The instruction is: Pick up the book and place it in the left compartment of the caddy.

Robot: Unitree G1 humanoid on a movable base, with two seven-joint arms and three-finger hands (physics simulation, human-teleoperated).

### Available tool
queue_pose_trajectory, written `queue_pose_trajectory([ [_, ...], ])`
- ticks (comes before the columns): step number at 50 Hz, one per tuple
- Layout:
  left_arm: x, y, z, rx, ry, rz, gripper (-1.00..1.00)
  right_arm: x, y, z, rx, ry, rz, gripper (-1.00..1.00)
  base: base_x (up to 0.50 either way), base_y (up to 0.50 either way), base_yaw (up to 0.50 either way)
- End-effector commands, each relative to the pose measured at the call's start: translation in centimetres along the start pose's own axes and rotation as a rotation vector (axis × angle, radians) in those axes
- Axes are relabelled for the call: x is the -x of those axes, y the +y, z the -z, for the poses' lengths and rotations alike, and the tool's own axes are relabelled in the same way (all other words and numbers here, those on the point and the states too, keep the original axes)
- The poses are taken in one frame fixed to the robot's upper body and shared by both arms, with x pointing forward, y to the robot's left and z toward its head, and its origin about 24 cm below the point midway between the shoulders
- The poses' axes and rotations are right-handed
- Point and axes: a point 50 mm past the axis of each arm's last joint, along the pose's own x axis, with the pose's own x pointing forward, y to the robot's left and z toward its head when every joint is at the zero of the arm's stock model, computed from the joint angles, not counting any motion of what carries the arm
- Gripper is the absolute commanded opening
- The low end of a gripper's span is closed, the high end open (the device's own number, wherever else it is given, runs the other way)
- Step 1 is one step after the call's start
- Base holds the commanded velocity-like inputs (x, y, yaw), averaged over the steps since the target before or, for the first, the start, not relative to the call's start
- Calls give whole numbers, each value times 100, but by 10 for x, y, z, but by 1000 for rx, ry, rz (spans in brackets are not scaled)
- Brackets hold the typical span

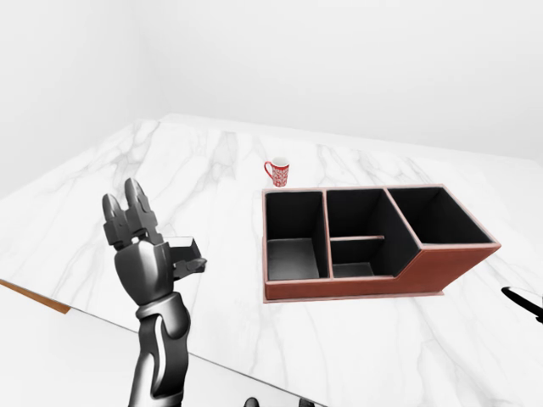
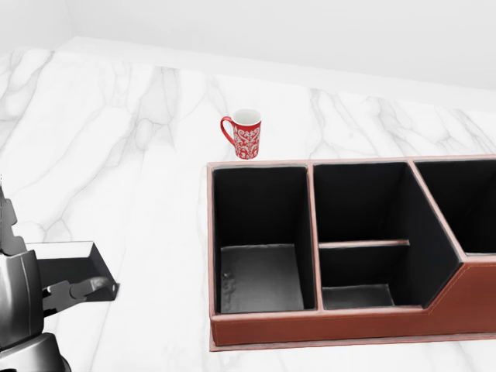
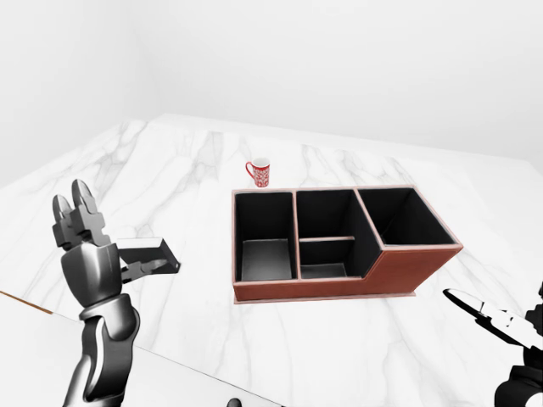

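Note:
The book [image 2: 66,265], a dark flat slab with a pale top edge, lies on the marble at the head view's left edge. My left hand [image 3: 109,248] stands beside it, fingers pointing up and the thumb [image 2: 89,287] stretched across the book's near side; the hand is open. The brown caddy [image 2: 310,164] with black compartments sits to the right of the book, its left compartment [image 2: 260,232] holding nothing. My right hand [image 3: 479,309] hovers low at the right-eye view's right edge, fingers extended, far from the book.
A red patterned mug [image 2: 246,133] stands just above the caddy's left corner in the head view. The marble table's near edge [image 3: 25,302] runs diagonally across the lower left of the eye views.

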Motion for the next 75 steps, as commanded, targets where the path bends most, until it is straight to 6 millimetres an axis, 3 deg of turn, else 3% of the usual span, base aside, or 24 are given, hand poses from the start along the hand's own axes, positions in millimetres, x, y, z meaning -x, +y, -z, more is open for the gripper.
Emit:
queue_pose_trajectory([
  [1,1,-2,-2,-132,-49,12,100,0,0,0,4,0,1,100,0,0,0],
  [26,5,-14,-6,-241,-110,51,100,-2,-2,4,24,16,15,100,0,0,0],
  [38,10,-32,-5,-328,-165,126,100,-2,-1,6,26,24,14,100,0,0,0],
  [75,11,-34,-5,-350,-184,137,100,-2,1,9,49,38,18,100,0,0,0],
])
